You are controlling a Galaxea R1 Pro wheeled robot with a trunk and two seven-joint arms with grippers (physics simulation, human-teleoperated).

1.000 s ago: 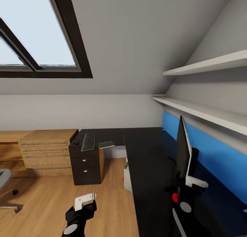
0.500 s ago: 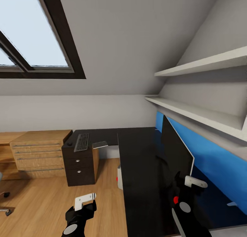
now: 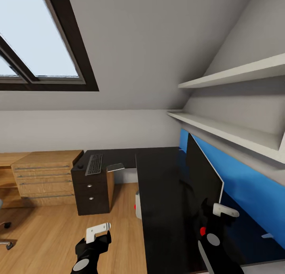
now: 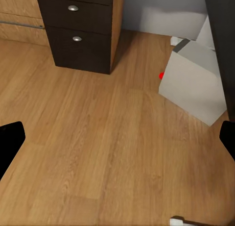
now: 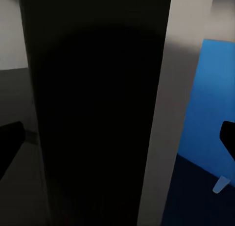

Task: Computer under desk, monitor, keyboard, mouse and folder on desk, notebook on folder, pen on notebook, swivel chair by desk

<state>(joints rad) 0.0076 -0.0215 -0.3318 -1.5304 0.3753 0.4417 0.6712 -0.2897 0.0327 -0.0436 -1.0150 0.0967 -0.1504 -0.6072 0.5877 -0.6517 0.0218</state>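
Monitor [image 3: 204, 178]: upright on the right wing of the black L-shaped worktop [image 3: 162, 195], screen seen at a slant in the head view, the blue wall panel [image 3: 245, 187] behind it. Judged in place.

Computer [image 3: 138, 204]: pale grey tower on the wood floor beneath the worktop's edge, red light showing; also in the left wrist view [image 4: 198, 81]. Judged in place.

Keyboard [image 3: 94, 164]: flat on the far wing of the worktop, above the drawers with silver knobs, well apart from the monitor. Left to do.

Mouse [image 3: 80, 166]: small dark shape just beside the keyboard, on the side away from the monitor; must follow the keyboard.

Swivel chair [image 3: 3, 226]: a sliver at the head view's left margin, well apart from the worktop. Left to do. Folder, notebook, pen: left to do, by judgement.

Flat grey item [image 3: 115, 167]: near the keyboard at the worktop's edge; identity unclear.

Left gripper [image 3: 95, 236]: over bare floor, jaws released, carrying nothing.

Right gripper [image 3: 215, 214]: close by the monitor's near end; jaws spread wide in the right wrist view, monitor's edge [image 5: 98, 118] between them, contact not evident.
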